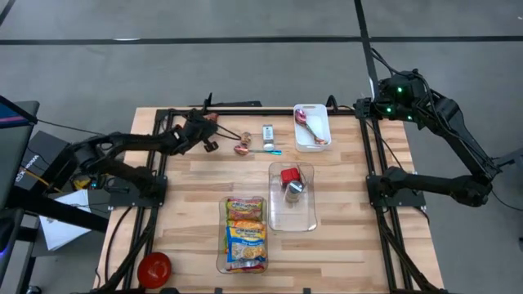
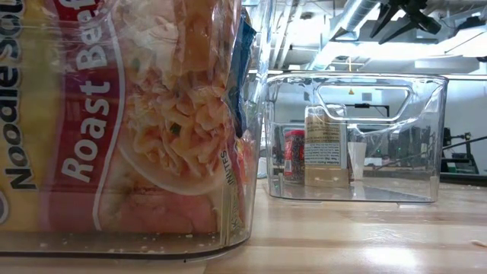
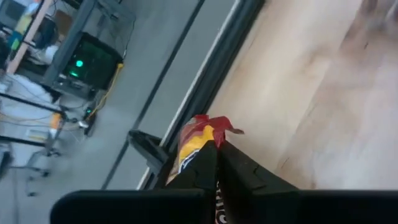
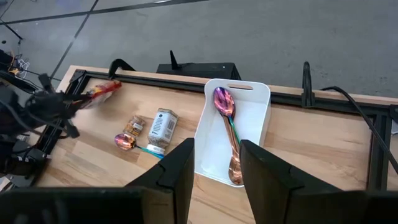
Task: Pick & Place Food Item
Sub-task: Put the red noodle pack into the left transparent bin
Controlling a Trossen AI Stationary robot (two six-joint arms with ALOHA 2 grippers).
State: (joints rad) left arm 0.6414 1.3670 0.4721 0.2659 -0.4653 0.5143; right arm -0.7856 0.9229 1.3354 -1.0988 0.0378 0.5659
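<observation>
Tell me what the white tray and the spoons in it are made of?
The white tray looks like smooth, matte plastic: even white colour, rounded corners, a moulded handle slot. The spoons inside it look like polished metal with a rainbow coating: they shine pink, purple and copper like a mirror. Shiny coated plastic is possible, though.

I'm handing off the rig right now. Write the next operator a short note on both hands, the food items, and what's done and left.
Left hand: shut on a small red-and-yellow snack packet, at the table's far left edge.
Right hand: open, empty, waiting to the right of the white tray that holds shiny spoons.
Done: noodle packs sit in one clear plastic bin; a red can stands in the other.
Left: place the held packet; which bin is unclear.
</observation>
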